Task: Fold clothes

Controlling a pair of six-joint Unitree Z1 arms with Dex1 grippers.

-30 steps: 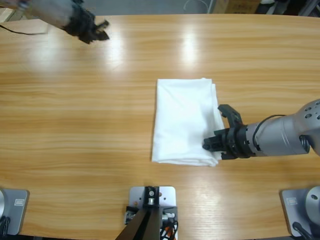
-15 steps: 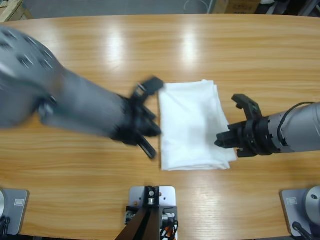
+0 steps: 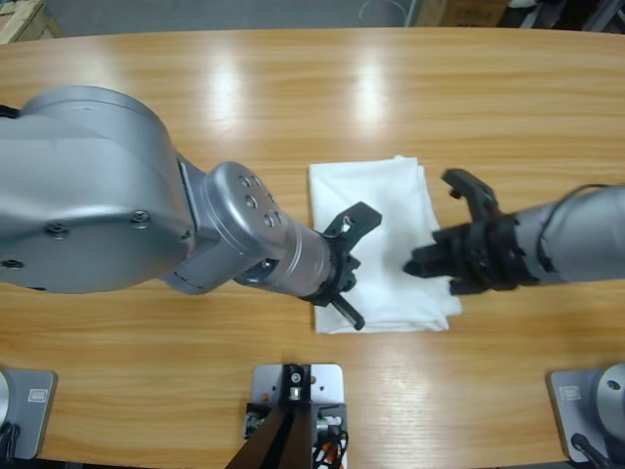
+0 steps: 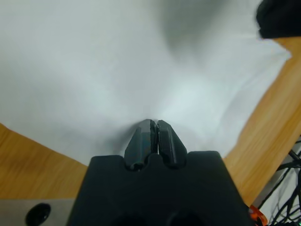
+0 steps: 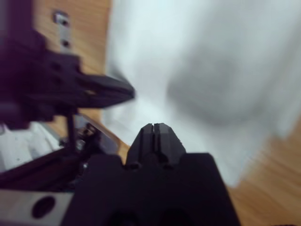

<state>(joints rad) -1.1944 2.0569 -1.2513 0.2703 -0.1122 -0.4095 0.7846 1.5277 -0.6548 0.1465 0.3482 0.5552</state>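
We saw the white T-shirt (image 3: 383, 234) lying folded as a rectangle near the middle of the wooden table (image 3: 293, 88). The left end effector (image 3: 344, 266) rested on its left edge and the right end effector (image 3: 437, 256) hovered over its right edge; both had their jaws closed together, gripping nothing.

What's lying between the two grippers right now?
Only the folded white T-shirt: in the high view it fills the stretch between the left gripper and right gripper.
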